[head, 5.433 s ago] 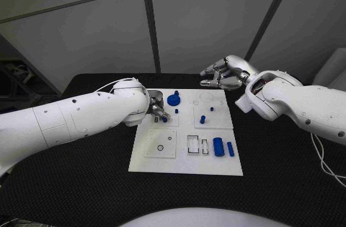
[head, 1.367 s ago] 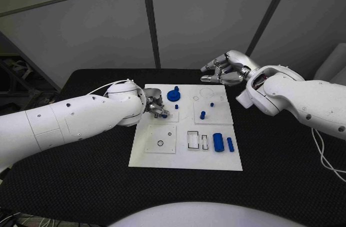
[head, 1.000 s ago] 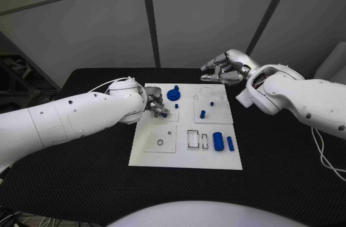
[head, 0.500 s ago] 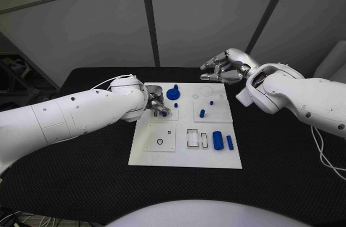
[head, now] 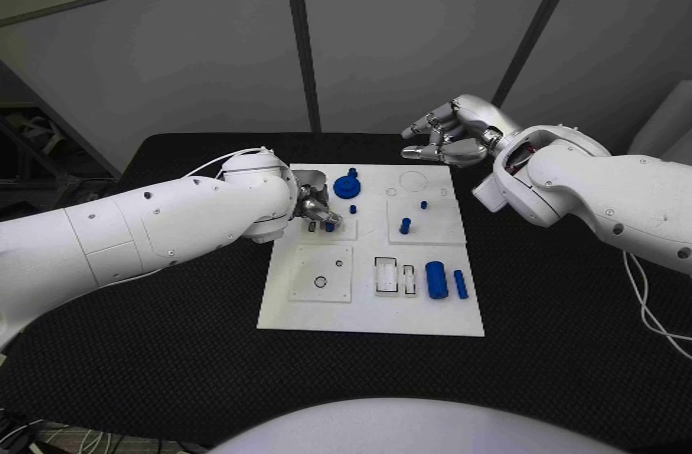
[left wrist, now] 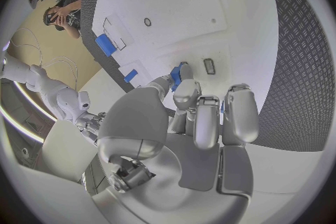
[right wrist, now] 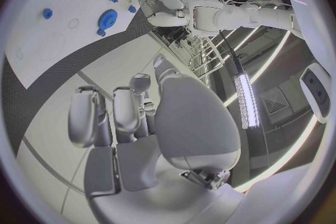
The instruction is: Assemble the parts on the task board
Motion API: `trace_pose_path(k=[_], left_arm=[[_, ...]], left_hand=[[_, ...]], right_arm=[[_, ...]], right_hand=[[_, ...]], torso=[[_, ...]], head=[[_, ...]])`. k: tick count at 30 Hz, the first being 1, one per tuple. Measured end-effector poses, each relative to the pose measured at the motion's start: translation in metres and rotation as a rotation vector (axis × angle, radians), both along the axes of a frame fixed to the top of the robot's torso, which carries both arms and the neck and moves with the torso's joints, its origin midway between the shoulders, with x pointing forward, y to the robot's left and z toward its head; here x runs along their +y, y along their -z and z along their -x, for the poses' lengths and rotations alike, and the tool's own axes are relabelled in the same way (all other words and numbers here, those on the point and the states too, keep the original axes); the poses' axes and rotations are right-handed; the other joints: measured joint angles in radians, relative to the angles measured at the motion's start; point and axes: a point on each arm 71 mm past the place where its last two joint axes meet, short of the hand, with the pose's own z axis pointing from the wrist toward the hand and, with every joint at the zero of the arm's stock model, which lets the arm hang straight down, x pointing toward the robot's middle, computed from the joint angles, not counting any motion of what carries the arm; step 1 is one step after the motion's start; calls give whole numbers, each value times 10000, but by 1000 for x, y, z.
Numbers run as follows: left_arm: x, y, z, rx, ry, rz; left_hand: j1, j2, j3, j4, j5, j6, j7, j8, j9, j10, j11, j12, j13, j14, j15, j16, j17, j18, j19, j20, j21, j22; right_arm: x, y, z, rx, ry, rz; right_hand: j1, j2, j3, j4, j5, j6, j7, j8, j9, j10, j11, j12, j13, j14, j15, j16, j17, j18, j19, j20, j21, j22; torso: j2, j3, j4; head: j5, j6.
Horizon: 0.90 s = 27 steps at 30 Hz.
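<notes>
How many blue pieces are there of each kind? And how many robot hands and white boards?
Blue gear: 1
Big blue cylinders: 2
Small blue pegs: 6, one at the fingertips of the left hand
Robot hands, left and right hand: 2
White task board: 1
Total: 12

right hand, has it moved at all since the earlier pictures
No. The right hand hangs just past the far edge of the white board, near its far right corner, same as before, fingers curled on nothing.
</notes>
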Motion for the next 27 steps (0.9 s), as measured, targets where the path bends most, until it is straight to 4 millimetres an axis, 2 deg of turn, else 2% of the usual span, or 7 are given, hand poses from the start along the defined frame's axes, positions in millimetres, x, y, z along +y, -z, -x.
trace_pose_path(k=[2,6,10,15,21,27], left_arm=[[0,0,0,19,-5,-3],[2,0,0,54,-33,-26],[4,1,0,95,-93,-88],[4,1,0,115,-116,-103],[4,1,0,118,-132,-97],[4,1,0,94,-145,-76]], left_hand=[[-120,-108,263,-263,-58,19,-19,0,1,0,0,36,0,15,-16,7,0,0,0,0,0,45],[-347,-216,563,-509,-128,107,-37,-59,14,1,0,149,6,16,-20,49,0,0,0,0,0,65],[-399,-267,689,-635,-127,142,-72,-78,15,25,-24,196,8,4,-77,49,0,0,38,-38,0,90],[-411,-256,734,-625,-128,142,-72,-113,28,9,-49,196,8,8,-84,88,0,0,37,-37,0,89],[-237,-258,795,-576,405,178,-35,-144,96,-7,-63,196,7,8,-83,88,0,1,73,-73,0,146],[-146,-346,796,-577,468,178,-34,-143,111,-8,-61,233,6,7,-79,125,0,1,73,-73,39,186]], right_arm=[[0,0,0,0,1,1],[0,0,0,0,3,1],[0,0,0,-1,4,2],[0,0,0,-1,6,2],[0,0,0,-2,2,1],[0,0,0,-4,-2,-1]], right_hand=[[0,0,0,0,0,0,0,0,0,0,0,0,0,0,0,0,0,0,0,0,0,0],[0,0,0,0,0,0,0,0,0,0,0,0,0,0,0,0,0,0,0,0,0,0],[0,0,0,0,0,0,0,0,0,0,0,0,0,0,0,0,-1,0,0,0,0,0],[0,0,0,0,0,0,0,0,0,0,0,0,0,0,0,0,-2,0,0,0,0,0],[0,0,0,0,0,0,0,0,0,0,-1,0,0,0,0,0,-2,0,0,0,0,0],[0,0,0,0,0,0,0,0,0,0,0,0,0,0,0,-45,-3,0,0,0,0,0]], torso=[[0,0,0],[-1,0,5],[-1,-2,7],[-1,-3,7],[0,-3,7],[4,-2,7]], head=[[2,-2],[2,-6],[3,-7],[9,-6],[17,2],[21,1]])
